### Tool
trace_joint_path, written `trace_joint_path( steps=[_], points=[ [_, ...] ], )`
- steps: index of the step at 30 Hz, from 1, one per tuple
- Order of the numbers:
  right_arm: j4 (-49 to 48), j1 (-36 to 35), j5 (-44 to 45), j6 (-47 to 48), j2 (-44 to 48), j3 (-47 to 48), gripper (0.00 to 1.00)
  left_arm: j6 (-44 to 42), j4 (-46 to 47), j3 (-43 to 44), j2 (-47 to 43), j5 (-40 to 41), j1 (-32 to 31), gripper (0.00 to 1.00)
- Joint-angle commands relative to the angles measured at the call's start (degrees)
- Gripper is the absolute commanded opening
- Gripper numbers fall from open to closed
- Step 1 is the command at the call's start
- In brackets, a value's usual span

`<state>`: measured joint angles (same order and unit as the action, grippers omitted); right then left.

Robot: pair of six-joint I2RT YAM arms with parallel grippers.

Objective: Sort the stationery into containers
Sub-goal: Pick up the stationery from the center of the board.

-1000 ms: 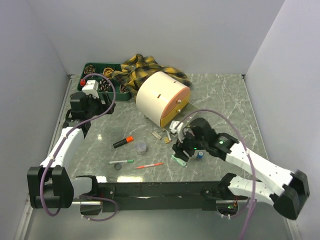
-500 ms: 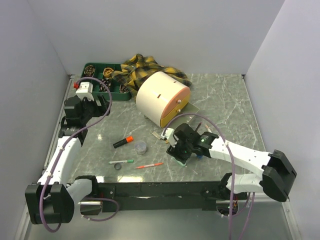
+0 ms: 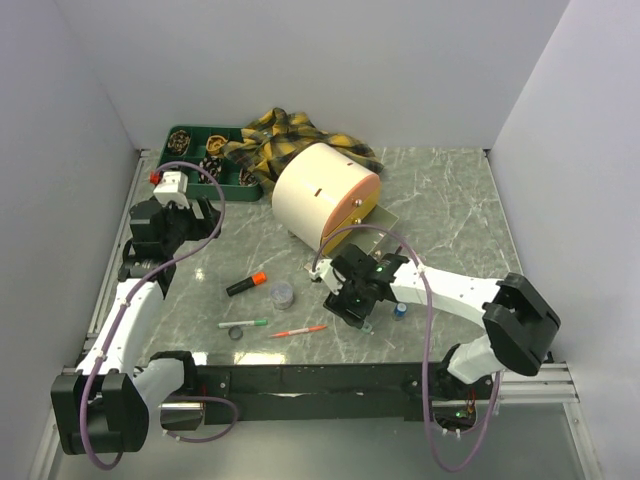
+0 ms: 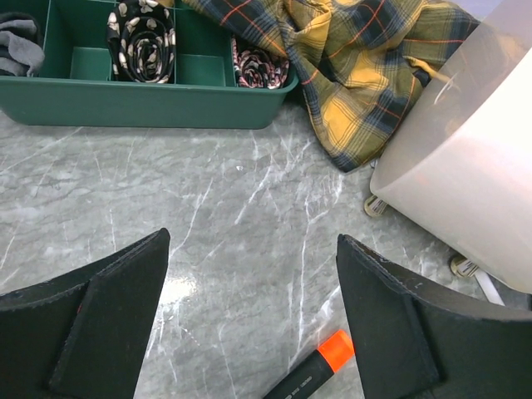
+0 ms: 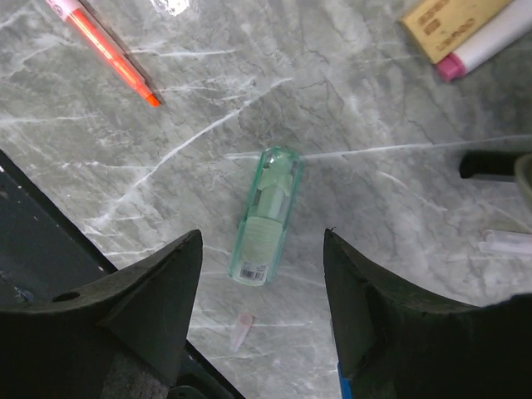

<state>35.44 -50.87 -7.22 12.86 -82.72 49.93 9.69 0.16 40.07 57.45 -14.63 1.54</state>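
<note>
Between the right fingers (image 5: 150,307), spread wide and empty, lies the translucent green plastic clip (image 5: 266,214) on the grey marbled counter (image 5: 357,108), long axis parallel to their faces. Left fingers (image 4: 100,324), also wide, hang well apart.

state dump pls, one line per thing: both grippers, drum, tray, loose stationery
left gripper, jaws open, empty
right gripper, jaws open over green clip
green clip, lying flat on table
cream drum, lying on its side
green tray, upright, compartments partly filled
highlighter, capped, lying on table
orange pen, lying on table
plaid cloth, crumpled
</note>
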Motion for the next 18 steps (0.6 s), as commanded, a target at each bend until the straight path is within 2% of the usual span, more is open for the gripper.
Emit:
trace_joint_path(
  steps=[1,6,18],
  points=[
    [1.2,0.2,-1.4,-0.4,-2.0,3.0,0.67,-1.7,2.6,-0.3,-1.1,0.6,0.6,0.88],
    [2.0,0.4,-2.3,-0.1,-4.5,3.9,0.66,-1.4,2.6,-0.3,-1.5,1.2,1.0,0.88],
    [1.7,0.4,-0.7,2.2,-9.0,3.2,0.54,-1.0,2.6,-0.4,-2.2,1.7,1.7,0.89]
  ],
)
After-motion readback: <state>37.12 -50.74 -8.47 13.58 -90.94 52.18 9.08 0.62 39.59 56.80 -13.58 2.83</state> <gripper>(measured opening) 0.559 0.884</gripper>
